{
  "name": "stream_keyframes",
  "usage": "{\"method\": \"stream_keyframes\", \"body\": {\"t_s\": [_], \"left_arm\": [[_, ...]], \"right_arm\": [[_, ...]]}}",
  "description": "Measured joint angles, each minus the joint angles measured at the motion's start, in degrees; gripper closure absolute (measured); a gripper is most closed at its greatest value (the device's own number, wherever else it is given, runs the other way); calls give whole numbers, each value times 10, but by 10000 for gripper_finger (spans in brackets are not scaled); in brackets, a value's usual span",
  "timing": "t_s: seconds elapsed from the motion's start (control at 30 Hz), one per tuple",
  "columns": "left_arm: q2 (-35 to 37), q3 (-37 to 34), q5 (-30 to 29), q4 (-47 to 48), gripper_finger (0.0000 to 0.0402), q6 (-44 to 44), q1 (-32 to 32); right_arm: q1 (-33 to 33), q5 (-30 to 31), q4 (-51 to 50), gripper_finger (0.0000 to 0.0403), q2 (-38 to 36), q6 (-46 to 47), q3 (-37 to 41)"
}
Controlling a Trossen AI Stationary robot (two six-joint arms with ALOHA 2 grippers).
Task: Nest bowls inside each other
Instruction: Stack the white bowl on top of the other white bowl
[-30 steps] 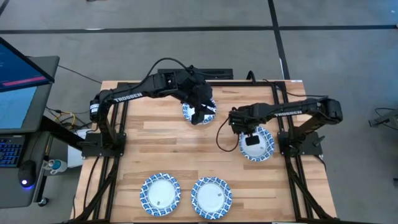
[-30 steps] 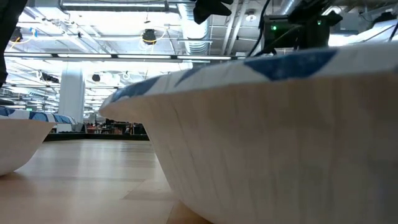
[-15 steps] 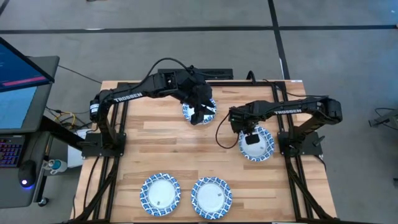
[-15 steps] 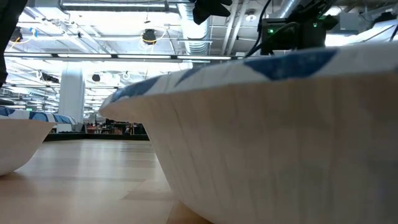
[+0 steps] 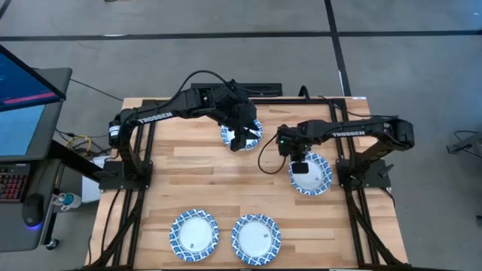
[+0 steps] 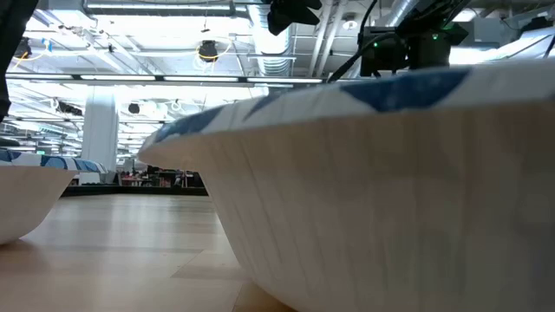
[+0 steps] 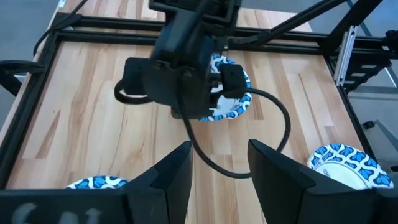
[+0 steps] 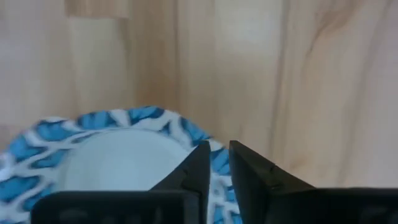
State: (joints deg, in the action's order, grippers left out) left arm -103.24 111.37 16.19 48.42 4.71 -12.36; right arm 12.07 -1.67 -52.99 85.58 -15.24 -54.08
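On the right side of the light wooden slatted table (image 5: 196,169), a small round shallow bowl with a white centre and blue-and-white patterned rim (image 5: 312,174) sits flat beside the right arm's base. The right gripper (image 5: 299,167) hangs over this bowl's left part; in the right wrist view its two dark fingers (image 8: 202,163) stand nearly together with only a thin slit between them, at the patterned rim (image 8: 149,118), but they do not pinch that rim.

A second bowl of the same kind (image 5: 239,135) lies toward the far middle of the table, partly covered by the left gripper (image 5: 241,140), which is directly above it. In the left wrist view that gripper's fingers (image 7: 174,177) are part open, released, with nothing between them, looking across at the right arm and the right-hand bowl (image 7: 231,102).

Two more matching bowls rest at the near edge, just beside each other but apart: one left (image 5: 193,232), one right (image 5: 256,237). In the low view the right one's pale wall fills most of the frame (image 6: 390,191).

A monitor (image 5: 22,98) stands left of the table.
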Motion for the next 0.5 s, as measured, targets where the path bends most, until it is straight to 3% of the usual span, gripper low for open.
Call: {"method": "stream_keyframes", "body": {"t_s": [0.33,0.5], "left_arm": [[0,0,1,2,255,0,0],[0,0,1,2,255,0,0]], "right_arm": [[3,-10,-21,190,0,-18,0],[-11,-10,-5,160,0,-18,15]]}}
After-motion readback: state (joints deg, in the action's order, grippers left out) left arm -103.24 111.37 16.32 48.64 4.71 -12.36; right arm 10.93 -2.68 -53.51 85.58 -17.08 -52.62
